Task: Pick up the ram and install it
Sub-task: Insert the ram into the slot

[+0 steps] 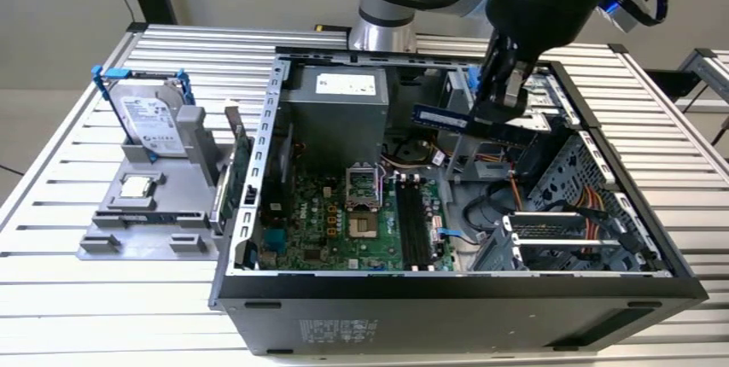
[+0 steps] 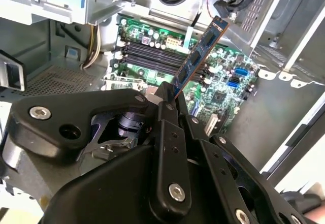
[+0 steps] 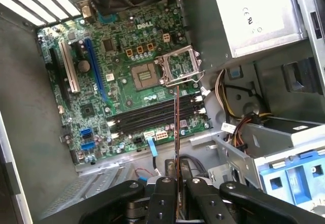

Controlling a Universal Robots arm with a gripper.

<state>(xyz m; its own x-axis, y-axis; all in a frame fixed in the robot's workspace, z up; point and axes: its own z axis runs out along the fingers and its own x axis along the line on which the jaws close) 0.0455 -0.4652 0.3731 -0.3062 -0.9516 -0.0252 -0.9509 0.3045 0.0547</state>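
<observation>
One end effector [image 1: 498,115] grasps one ram [image 1: 440,118], held in the air above the motherboard [image 1: 324,222] inside one open computer case [image 1: 456,316]. One hard drive [image 1: 148,119] stands outside the case on the slatted metal counter [image 1: 102,307]

Open from above over the long black slots [image 1: 412,218], with room there for the gripper [image 1: 498,118] clamped on the ram [image 1: 442,119], apart from the board. Hemmed just beside the slots by the raised socket frame [image 1: 362,181]; on the exterior view's right of the slots by orange cables [image 1: 518,189] and the drive cage [image 1: 569,243]; past the slots' far end by the grey power supply [image 1: 340,102].
</observation>
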